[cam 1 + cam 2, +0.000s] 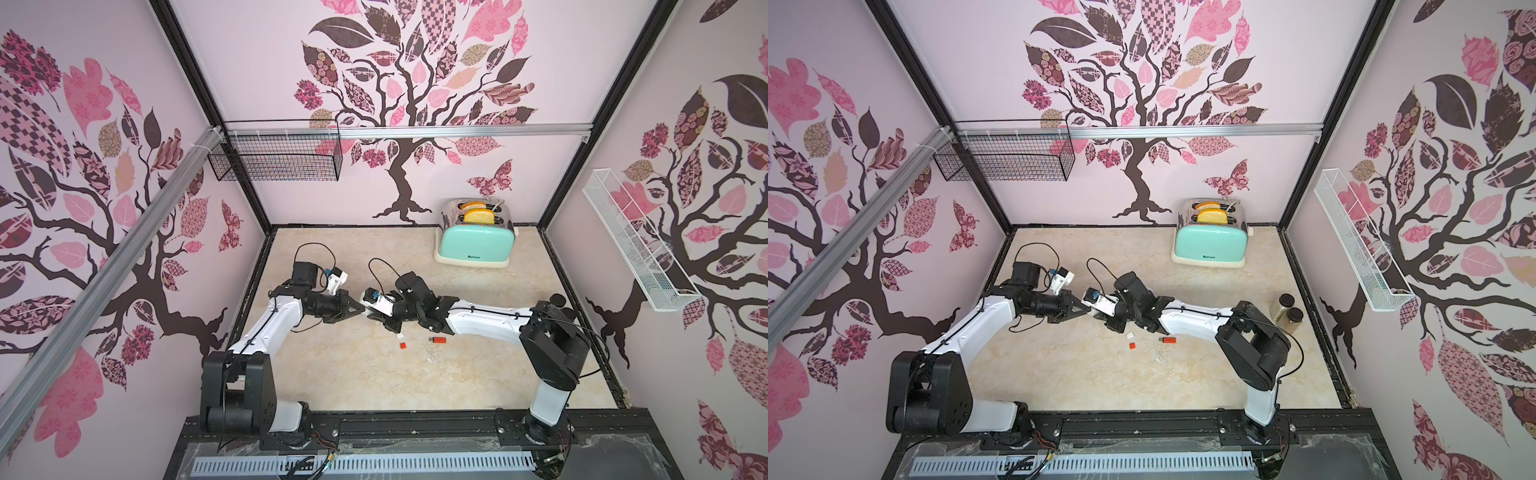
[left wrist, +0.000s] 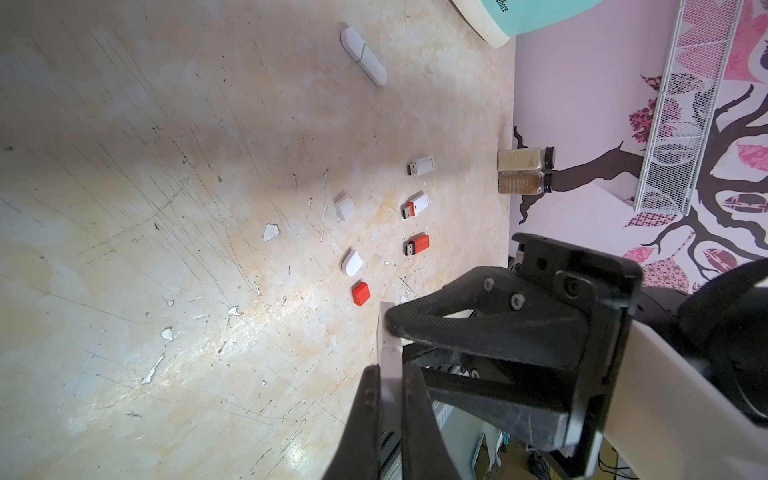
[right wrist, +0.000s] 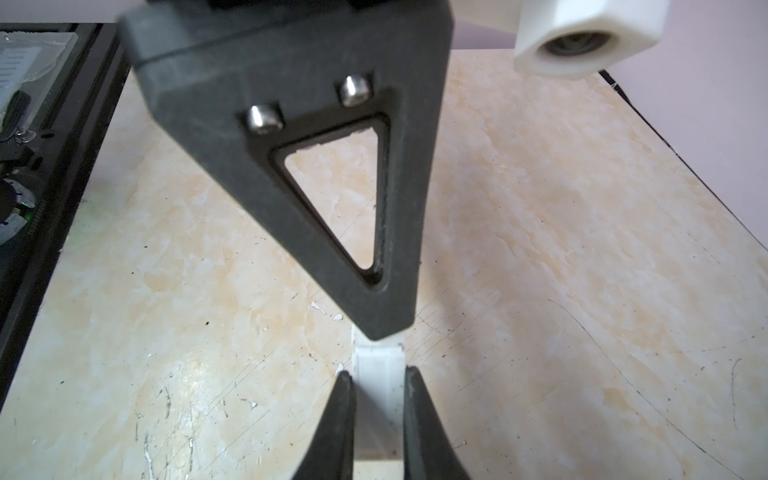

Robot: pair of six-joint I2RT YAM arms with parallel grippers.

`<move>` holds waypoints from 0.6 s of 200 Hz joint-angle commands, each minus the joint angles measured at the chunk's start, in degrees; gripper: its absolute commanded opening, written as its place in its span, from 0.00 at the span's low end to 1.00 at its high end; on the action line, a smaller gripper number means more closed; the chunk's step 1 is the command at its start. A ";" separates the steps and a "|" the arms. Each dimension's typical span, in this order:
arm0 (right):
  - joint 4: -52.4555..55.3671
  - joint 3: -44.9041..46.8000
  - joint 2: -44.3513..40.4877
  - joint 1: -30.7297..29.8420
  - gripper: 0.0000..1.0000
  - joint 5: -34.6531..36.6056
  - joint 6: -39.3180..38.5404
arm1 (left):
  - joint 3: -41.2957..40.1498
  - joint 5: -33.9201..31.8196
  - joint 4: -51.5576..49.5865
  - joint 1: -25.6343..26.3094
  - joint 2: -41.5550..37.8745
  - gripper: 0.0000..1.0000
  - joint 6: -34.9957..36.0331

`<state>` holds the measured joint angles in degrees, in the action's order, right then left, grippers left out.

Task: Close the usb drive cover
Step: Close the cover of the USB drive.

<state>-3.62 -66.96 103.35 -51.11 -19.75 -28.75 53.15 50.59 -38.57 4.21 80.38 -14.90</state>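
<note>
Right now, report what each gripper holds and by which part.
Both hold one white USB piece: left gripper on one end, right gripper on the opposite end. Drive or cover, I cannot tell.

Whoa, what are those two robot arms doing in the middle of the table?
They are pinching one small white plastic USB drive between them, held above the beige marble-look table. The left gripper and the right gripper both have their jaws shut on it, tip to tip, probably pushing its cover on. Whether it has clicked shut is hidden. A red USB drive and a small red cap lie apart on the table nearby.
</note>
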 commanded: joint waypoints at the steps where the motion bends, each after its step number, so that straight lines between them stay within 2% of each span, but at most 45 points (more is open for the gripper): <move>1: -8.17 -2.42 -1.35 -0.83 0.03 -2.75 2.73 | -0.19 0.46 0.01 1.42 0.82 0.00 0.39; 20: -9.16 -4.91 -0.28 -0.88 0.00 -2.30 7.41 | -0.23 -0.83 0.56 1.37 0.43 0.00 -0.29; 43: -15.76 -5.34 1.46 -0.83 0.00 -3.01 12.67 | -1.31 -1.04 2.59 1.48 0.15 0.00 -1.36; 64: -16.77 -7.26 2.79 -0.83 0.00 -4.27 13.92 | -1.29 -0.48 1.95 1.51 -0.13 0.00 -1.41; 80: -16.78 -8.07 3.38 -0.98 0.00 -5.30 11.03 | -1.65 0.50 2.14 1.89 -0.31 0.00 -1.01; 99: -16.65 -7.12 2.60 -1.52 0.00 -6.37 2.87 | -0.76 0.76 0.03 2.14 -0.28 0.00 -0.04; 120: -23.21 -4.17 1.27 -1.81 0.00 -6.24 -2.65 | -1.53 1.99 1.05 2.32 -0.46 0.00 -0.34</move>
<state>-8.88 -68.97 107.53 -50.70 -21.34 -23.57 53.04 46.33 -35.59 4.01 80.18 -15.38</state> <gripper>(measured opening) 0.177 0.093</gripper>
